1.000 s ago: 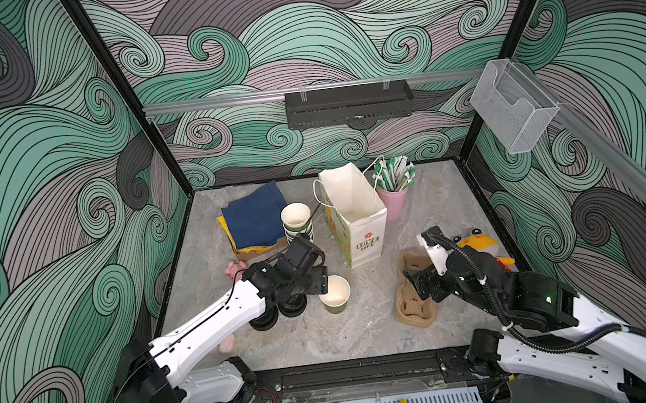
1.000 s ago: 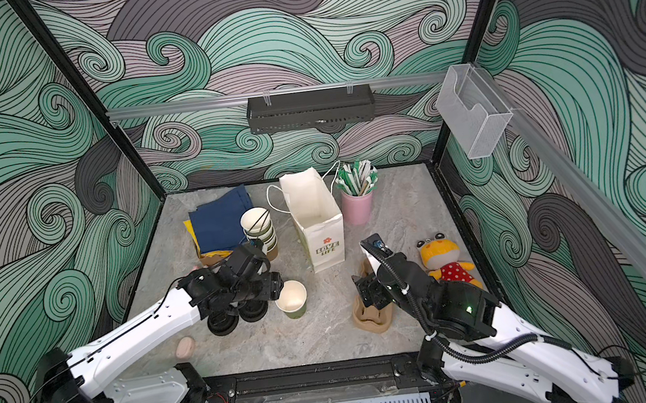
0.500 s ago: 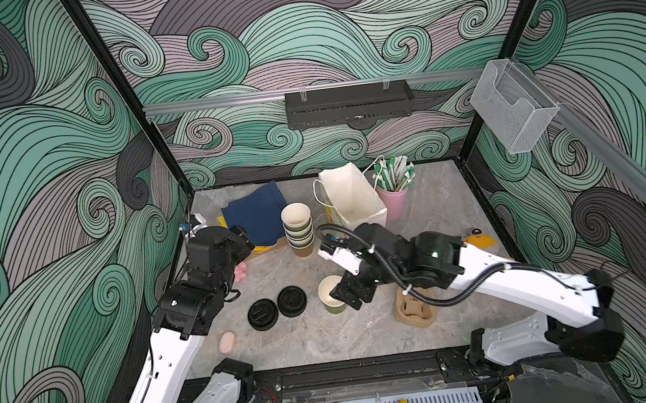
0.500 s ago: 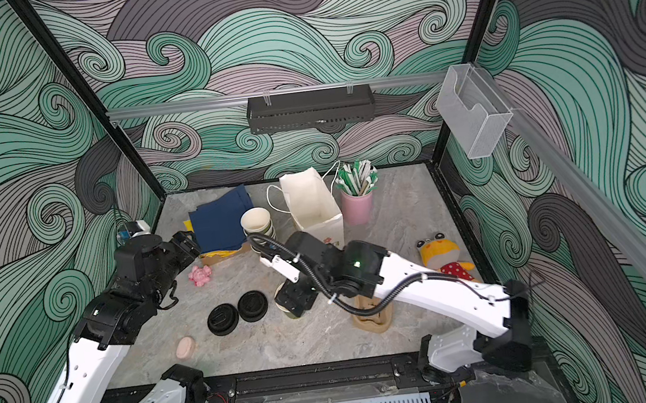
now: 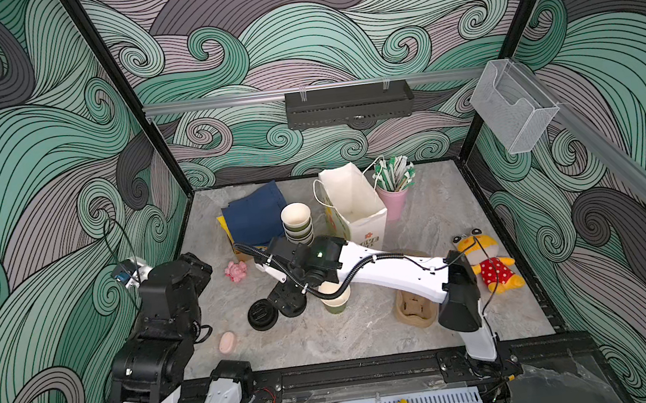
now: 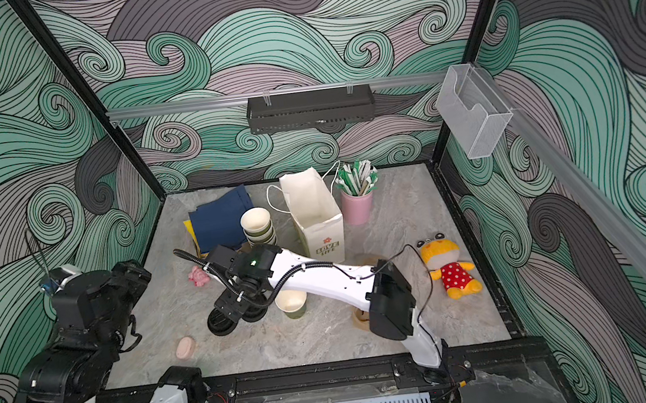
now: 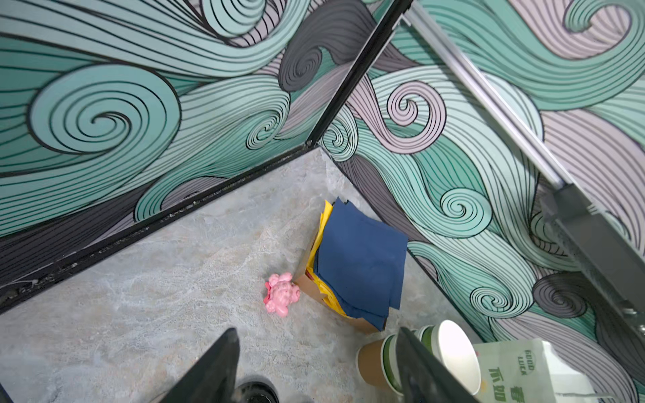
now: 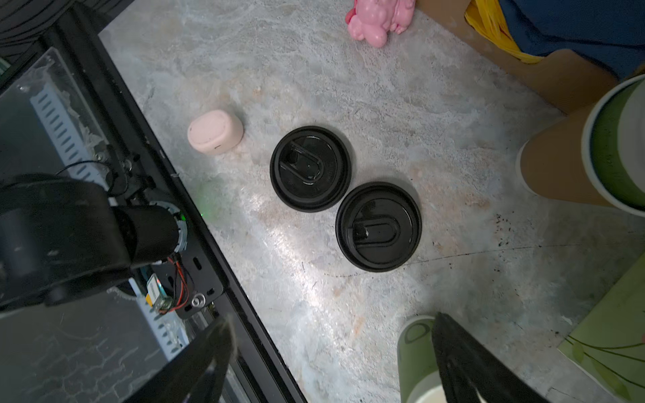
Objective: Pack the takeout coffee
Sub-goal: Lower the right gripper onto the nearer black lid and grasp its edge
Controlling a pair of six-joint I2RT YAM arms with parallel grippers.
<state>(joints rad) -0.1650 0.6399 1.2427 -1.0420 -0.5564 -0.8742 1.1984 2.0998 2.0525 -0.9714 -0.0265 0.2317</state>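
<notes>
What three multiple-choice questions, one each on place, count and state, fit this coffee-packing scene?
1. The white paper bag stands: A) between the stack of olive-green paper cups and the pink cup of green-white straws; B) on the pulp carrier; C) against the left wall.
2. Round black plastic lids on the marble table: A) one; B) two; C) four.
3. The right gripper is: A) shut on a lid; B) shut on a cup; C) open.
Answers: A, cups and straws flank it; B, two lie side by side; C, its jaws stand wide apart.
</notes>
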